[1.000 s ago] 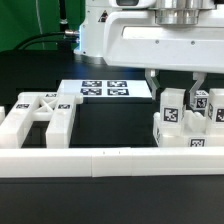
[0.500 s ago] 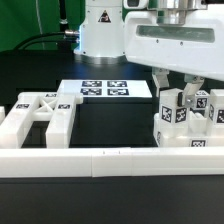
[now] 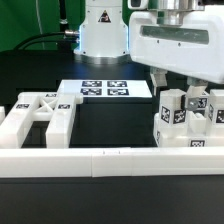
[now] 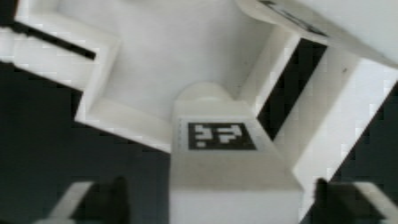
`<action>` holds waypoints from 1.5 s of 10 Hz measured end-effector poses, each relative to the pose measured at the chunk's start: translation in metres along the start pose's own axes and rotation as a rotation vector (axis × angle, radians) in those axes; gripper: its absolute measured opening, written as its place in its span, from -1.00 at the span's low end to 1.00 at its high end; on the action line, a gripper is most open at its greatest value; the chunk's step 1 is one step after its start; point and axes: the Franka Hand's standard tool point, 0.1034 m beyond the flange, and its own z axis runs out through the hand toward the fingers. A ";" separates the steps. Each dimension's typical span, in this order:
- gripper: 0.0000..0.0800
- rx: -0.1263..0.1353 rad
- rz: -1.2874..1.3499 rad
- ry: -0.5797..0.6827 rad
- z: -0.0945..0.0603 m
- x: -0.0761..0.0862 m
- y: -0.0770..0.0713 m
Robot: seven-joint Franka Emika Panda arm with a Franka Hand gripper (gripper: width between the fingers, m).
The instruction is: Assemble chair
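Note:
At the exterior view's right stands the partly joined white chair, with tagged square-ended legs pointing up. My gripper hangs just above it, straddling the nearest upright leg. In the wrist view that tagged leg runs up between my fingers, and a dark gap shows on each side, so my gripper is open and holds nothing. A loose X-braced frame lies at the exterior view's left.
The marker board lies flat at the back, in front of the arm's base. A long low white border rail runs across the front, with the chair parts resting against it.
My jaws have spread apart and let go of the upright leg they were shut on. The leg stays standing in the assembly. The hand has turned in place.

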 end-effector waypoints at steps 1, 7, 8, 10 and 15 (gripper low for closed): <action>0.46 0.004 -0.073 0.002 0.000 -0.001 0.000; 0.62 0.003 -0.625 0.024 -0.002 0.001 -0.001; 0.62 0.001 -0.727 0.025 -0.002 0.001 -0.002; 0.62 0.001 -0.884 0.034 -0.005 0.004 -0.005; 0.50 -0.010 -1.068 0.041 -0.007 0.005 -0.005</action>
